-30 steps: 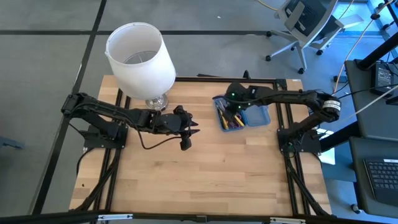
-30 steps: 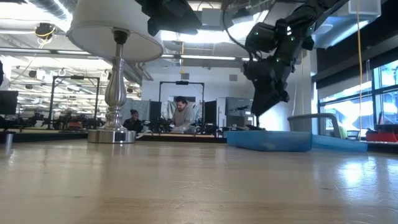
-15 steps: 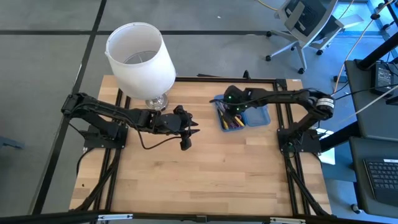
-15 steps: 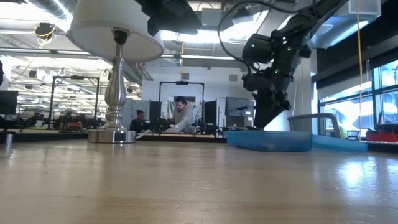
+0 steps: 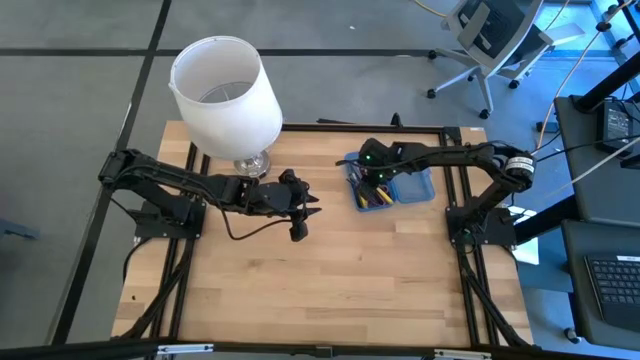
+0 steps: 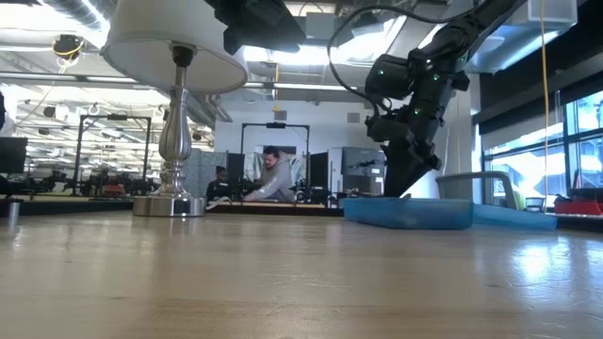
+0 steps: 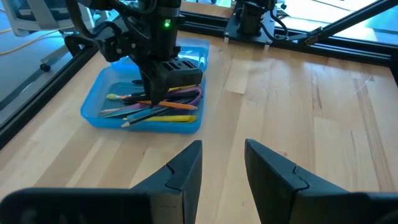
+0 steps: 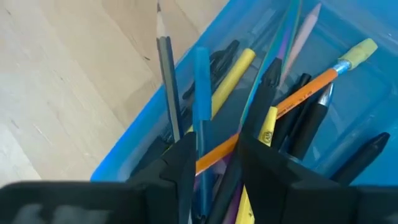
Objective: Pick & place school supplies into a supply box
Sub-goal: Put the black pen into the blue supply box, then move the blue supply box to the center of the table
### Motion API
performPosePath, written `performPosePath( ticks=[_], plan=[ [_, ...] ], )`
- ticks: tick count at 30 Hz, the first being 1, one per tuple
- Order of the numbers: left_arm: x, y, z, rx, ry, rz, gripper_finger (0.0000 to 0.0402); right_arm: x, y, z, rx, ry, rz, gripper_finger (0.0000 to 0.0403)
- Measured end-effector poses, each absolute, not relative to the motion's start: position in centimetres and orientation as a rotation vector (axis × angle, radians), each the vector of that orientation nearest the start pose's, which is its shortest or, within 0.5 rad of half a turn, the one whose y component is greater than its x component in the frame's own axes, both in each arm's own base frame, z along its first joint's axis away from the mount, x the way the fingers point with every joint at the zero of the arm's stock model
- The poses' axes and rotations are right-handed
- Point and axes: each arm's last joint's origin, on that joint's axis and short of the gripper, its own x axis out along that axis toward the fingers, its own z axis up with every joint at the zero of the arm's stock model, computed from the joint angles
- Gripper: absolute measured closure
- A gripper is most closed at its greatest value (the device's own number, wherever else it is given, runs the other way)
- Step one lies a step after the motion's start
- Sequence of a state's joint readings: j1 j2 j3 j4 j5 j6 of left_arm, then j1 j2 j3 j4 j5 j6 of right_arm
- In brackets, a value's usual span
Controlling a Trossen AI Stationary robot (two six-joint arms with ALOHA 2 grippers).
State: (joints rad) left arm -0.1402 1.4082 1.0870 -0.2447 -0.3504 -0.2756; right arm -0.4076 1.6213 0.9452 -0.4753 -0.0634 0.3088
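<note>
Right gripper point(image 7: 163, 84) down inside supply box point(image 5: 388, 182), far right of table point(image 5: 330, 290); fingers straddle pens and pencils point(image 7: 152, 109), whether clamped: cannot tell. Left gripper point(image 5: 305, 212) parted, empty, mid-table near lamp point(image 5: 225, 95).

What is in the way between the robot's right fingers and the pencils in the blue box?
Nothing visible. The right gripper is already down inside the open supply box, its fingers right among the pens and pencils. The left gripper waits over bare table near the lamp.
</note>
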Motion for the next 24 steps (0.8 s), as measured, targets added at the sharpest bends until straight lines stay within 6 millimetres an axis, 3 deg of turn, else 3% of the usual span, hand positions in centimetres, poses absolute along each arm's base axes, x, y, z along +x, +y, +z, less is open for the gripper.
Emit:
performPosePath(
  ticks=[8, 13, 24],
  plan=[
    [30.7, -3.3, 29.3, -0.129, 0.516, 0.280, 0.0288, 29.5, -10.0, 18.5, 0.533, 1.019, -0.302, 0.0279],
    [30.7, -3.3, 29.3, -0.121, 0.515, 0.288, 0.0288, 30.3, -9.0, 18.3, 0.469, 1.001, -0.305, 0.0279],
    [30.7, -3.3, 29.3, -0.125, 0.513, 0.294, 0.0288, 30.1, -10.3, 17.9, 0.496, 0.998, -0.401, 0.0279]
  ],
)
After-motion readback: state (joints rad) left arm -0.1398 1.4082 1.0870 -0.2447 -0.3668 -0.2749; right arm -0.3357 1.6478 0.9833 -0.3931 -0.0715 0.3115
